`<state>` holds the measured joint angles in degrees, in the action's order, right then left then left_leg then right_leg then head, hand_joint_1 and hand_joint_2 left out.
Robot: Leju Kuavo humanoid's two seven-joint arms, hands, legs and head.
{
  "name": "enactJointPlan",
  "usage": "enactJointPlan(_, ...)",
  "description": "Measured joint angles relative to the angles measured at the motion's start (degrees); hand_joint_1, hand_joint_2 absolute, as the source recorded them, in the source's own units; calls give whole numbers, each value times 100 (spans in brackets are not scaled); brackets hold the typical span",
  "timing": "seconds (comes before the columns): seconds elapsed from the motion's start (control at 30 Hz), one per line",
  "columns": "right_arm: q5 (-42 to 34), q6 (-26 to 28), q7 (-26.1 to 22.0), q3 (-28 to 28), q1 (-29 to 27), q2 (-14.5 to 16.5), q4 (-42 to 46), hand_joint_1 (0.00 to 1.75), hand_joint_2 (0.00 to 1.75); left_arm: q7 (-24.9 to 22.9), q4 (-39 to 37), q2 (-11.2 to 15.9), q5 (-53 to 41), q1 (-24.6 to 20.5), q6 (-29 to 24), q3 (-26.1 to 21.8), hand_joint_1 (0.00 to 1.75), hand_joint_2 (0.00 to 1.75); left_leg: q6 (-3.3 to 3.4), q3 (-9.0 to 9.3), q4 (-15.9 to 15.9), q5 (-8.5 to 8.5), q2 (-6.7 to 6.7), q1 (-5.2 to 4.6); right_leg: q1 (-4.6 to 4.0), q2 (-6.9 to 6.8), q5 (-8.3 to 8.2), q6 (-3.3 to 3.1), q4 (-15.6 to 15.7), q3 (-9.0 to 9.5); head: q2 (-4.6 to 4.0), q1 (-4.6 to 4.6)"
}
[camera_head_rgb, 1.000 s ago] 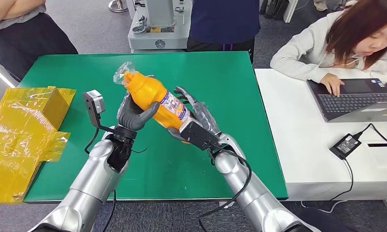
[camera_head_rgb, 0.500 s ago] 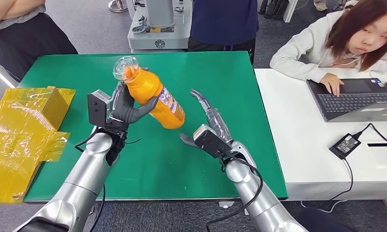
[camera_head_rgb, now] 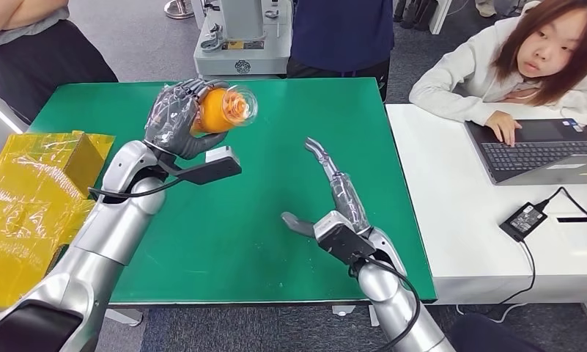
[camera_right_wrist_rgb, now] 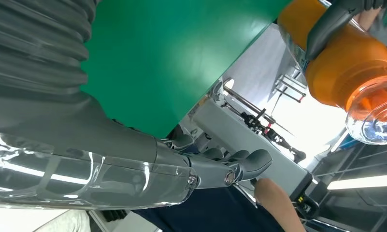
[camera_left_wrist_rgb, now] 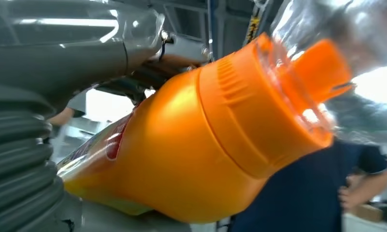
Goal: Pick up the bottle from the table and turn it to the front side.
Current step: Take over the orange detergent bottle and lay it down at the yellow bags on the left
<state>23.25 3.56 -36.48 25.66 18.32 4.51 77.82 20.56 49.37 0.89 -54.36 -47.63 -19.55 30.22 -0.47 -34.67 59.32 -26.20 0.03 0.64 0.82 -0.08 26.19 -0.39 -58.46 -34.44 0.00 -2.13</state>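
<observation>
My left hand (camera_head_rgb: 174, 115) grips an orange bottle (camera_head_rgb: 218, 109) in the air above the far left of the green table (camera_head_rgb: 275, 213). The bottle is tilted, its clear-wrapped cap end pointing up, back toward me and to the right. Up close, the left wrist view has the orange bottle (camera_left_wrist_rgb: 206, 140) with its orange cap under clear film and a red label part near the palm. My right hand (camera_head_rgb: 333, 202) hovers over the table's right half, fingers straight and apart, holding nothing. From the right wrist the bottle (camera_right_wrist_rgb: 348, 65) appears beyond the right hand (camera_right_wrist_rgb: 181, 166).
Yellow film-wrapped boxes (camera_head_rgb: 34, 198) lie at the left edge. A white table (camera_head_rgb: 495, 242) on the right carries a laptop (camera_head_rgb: 539, 150) and a power adapter (camera_head_rgb: 522, 220), with a seated person (camera_head_rgb: 525, 62) at it. Two more people stand behind the green table.
My left arm has lifted the bottle up and away, and rolled it so the cap now faces me. The right hand let go of the bottle's base and drew back to the right.
</observation>
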Motion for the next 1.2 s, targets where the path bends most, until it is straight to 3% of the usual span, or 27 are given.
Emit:
enactJointPlan(0.4, -115, 214, -155, 4, -196, -146, 274, 0, 175, -956, -451, 493, -2890, -637, -507, 563, 175, 175, -1, 0, 0, 1, 1, 1, -1, 1, 0, 0, -2, -2, 0, -1)
enactJointPlan(0.6, -100, 321, -112, 1, -361, -237, 499, 0, 175, -1100, -968, 592, -3456, -1056, -392, 830, 175, 175, -1, 0, 0, 0, 3, 0, 0, 4, 0, 0, -1, -1, 0, 1)
enactJointPlan(0.73, -31, 322, -65, -20, -502, -264, 697, 0, 175, -1152, -1218, 801, -3508, -1267, -180, 1079, 175, 175, -1, 1, -1, 0, 7, 0, 0, 8, 0, -1, -3, -3, 0, 0)
enactJointPlan(1.0, 4, 215, -60, -186, -860, -333, 1001, 0, 175, -1148, -1413, 1580, -3386, -1341, 39, 1244, 175, 175, -2, 0, -8, 0, 23, 2, -2, 25, 1, -2, -10, -12, 0, 0)
enactJointPlan(1.2, 38, 158, -151, -315, -1009, -365, 1012, 0, 175, -1244, -1423, 2309, -3301, -980, -64, 1242, 175, 175, -4, 1, -10, -1, 34, 2, -2, 35, 2, -4, -11, -15, 0, -1)
